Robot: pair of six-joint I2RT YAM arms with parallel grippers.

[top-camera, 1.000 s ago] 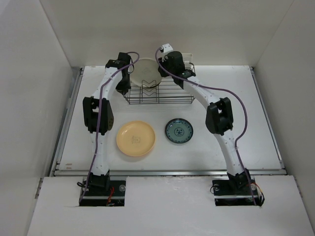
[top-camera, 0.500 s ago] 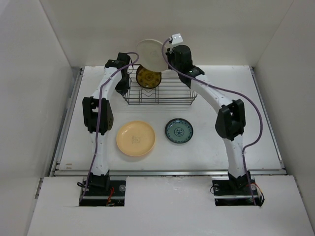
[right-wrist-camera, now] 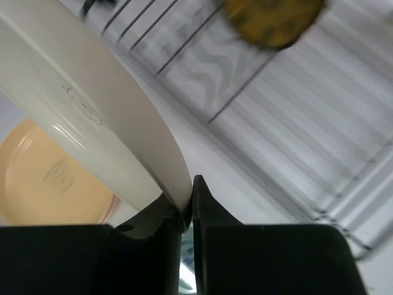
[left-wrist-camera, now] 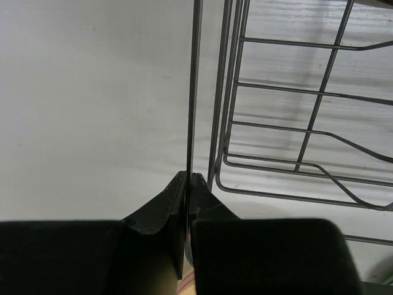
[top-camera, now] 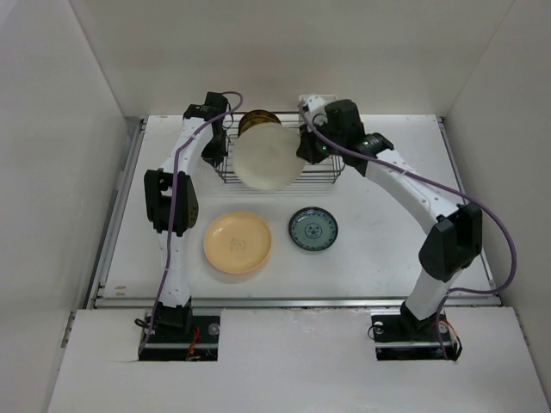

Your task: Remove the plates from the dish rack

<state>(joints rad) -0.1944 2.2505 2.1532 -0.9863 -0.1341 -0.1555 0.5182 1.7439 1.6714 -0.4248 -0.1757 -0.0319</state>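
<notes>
Two plates, the tan plate point(top-camera: 238, 243) and the teal-patterned plate point(top-camera: 312, 229), lay flat on the bench point(top-camera: 387, 249), on the near side of the dish rack point(top-camera: 320, 172). Jaws of the right gripper point(right-wrist-camera: 187, 196) were clamped on the rim of the cream plate point(top-camera: 269, 159), held tilted over the rack's near edge; jaws of the left gripper point(left-wrist-camera: 189, 179) were pinched on a wire at its left end. Judged step: carrying the third plate out; next it needs levelling, lowering, release.

Rear plate point(top-camera: 256, 120) seemingly in dish rack point(top-camera: 322, 172)
</notes>
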